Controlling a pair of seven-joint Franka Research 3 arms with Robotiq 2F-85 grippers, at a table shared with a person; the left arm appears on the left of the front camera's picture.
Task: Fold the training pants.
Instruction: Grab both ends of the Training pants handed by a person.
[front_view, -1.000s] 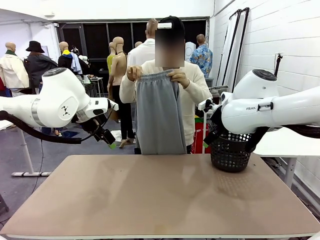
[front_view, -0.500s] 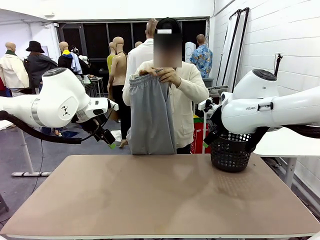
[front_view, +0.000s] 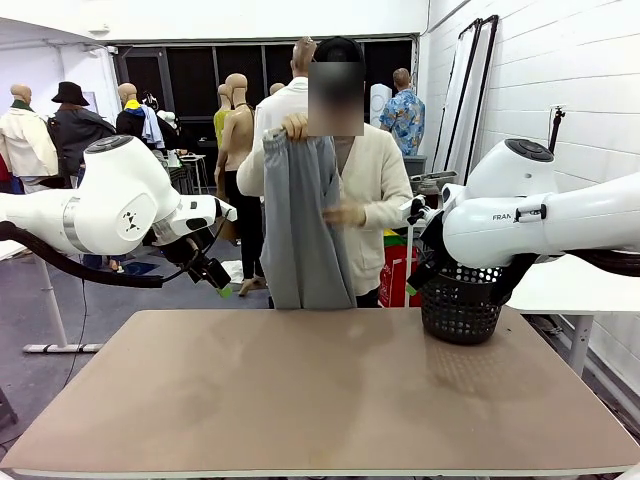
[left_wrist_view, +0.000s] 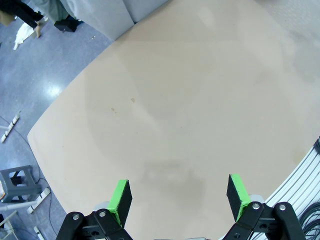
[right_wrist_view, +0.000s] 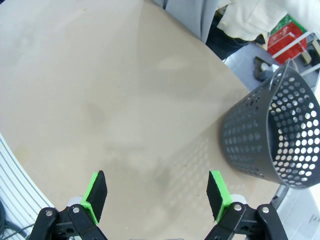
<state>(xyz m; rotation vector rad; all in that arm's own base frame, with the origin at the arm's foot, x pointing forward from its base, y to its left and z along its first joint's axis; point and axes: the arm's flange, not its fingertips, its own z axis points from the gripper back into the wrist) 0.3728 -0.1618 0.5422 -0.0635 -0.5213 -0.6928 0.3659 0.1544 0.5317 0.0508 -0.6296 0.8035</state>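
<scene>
Plainly folding has not begun; the training pants (front_view: 300, 230) hang from the person's hand (front_view: 294, 126) beyond the counter (front_view: 320, 400) (not yet laid down); left pincer (left_wrist_view: 179, 182) and right pincer (right_wrist_view: 156, 176) gape, released; next, the garment must lie flat.

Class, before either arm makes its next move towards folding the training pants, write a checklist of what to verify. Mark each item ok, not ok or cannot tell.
1. The left hand is open and empty: ok.
2. The right hand is open and empty: ok.
3. The training pants lie on the table: not ok; the person's hand holds them up at the far edge.
4. The hems touch the table: cannot tell.
5. The basket stands off to the side: ok, far right corner.
</scene>
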